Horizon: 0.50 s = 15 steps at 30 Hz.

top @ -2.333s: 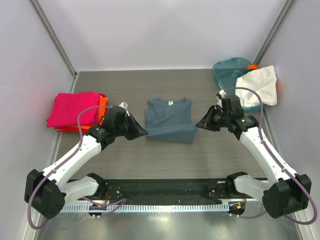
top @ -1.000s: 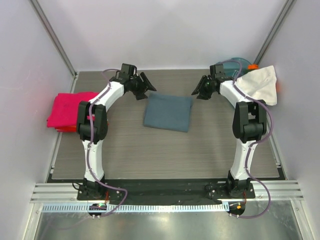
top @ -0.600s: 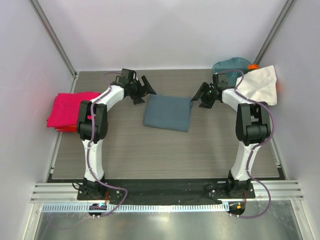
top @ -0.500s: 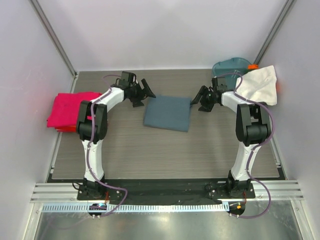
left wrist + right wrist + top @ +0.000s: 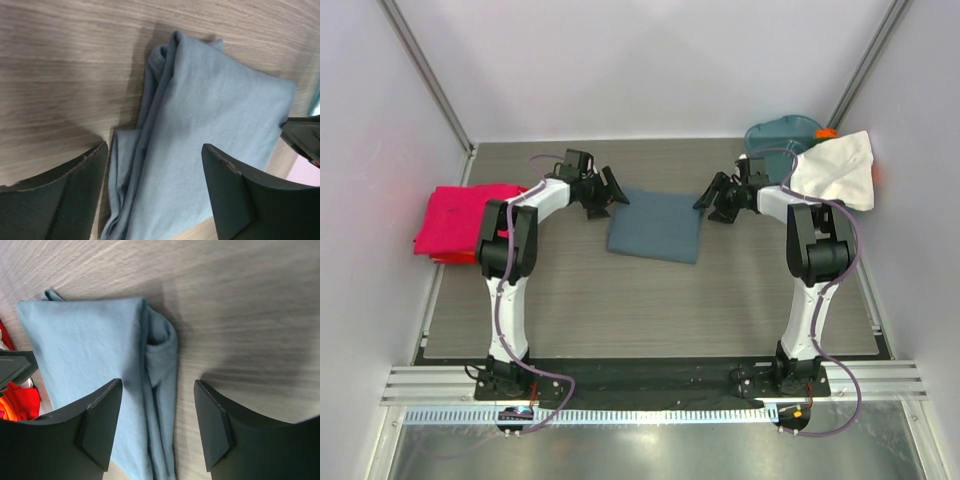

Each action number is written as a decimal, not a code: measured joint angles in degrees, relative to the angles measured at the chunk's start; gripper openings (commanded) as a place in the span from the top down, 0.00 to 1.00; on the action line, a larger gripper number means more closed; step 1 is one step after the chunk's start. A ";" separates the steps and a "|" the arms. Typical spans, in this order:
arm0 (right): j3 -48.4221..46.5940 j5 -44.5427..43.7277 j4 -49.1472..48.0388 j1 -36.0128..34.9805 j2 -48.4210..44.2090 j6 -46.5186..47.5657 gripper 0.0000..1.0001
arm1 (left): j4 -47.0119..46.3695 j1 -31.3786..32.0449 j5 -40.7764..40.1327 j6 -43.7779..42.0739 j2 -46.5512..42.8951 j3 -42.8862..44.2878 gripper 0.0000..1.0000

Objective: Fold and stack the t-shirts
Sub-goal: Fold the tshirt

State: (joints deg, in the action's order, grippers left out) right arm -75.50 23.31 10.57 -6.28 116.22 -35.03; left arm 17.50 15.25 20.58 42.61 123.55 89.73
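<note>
The slate blue-grey t-shirt (image 5: 656, 224) lay folded into a soft, flat, roughly rectangular pad on the far middle of the grey wood-grain table (image 5: 650, 310). Its long axis ran left to right between the two arms, tilted a little so that the right end sat nearer the bases. The left gripper (image 5: 602, 192) hung at its far left corner and the right gripper (image 5: 712, 200) at its far right corner. Both had their dark, matte, wedge-shaped fingers spread apart and clasped nothing. Only the top view took in the other shirts in full. A magenta pink shirt (image 5: 460, 218) was folded at the left edge on an orange-red one (image 5: 455, 258) whose edge peeped out beneath. A white shirt (image 5: 835, 170) hung crumpled over the rim of the teal plastic tub (image 5: 775, 135) in the far right corner. The wrist views gave what the top view smoothed over. From the left wrist, the left gripper (image 5: 152, 155) stood over the shirt's (image 5: 210, 130) left end, where several layers showed as stacked, rounded folds, one small flap sticking out at the table. From the right wrist, the right gripper (image 5: 157, 385) stood over the opposite end (image 5: 90, 350), where a tucked fold curled under a smooth top panel and a sliver of orange-red cloth (image 5: 15, 405) showed beyond.
</note>
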 measured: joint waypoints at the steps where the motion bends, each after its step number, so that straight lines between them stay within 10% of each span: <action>1: -0.28 -0.02 -0.35 -0.17 0.37 -0.02 0.37 | -0.20 0.00 0.26 0.20 0.31 0.37 0.29; 15: -4.72 -2.25 -2.29 -2.25 4.81 -0.39 0.65 | -2.89 1.44 -3.23 0.31 5.55 6.58 0.42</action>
State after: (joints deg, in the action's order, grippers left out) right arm -80.23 21.06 8.27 -8.54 121.03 -35.42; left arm 14.61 16.69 17.34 42.92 129.10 96.31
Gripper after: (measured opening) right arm 0.400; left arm 0.624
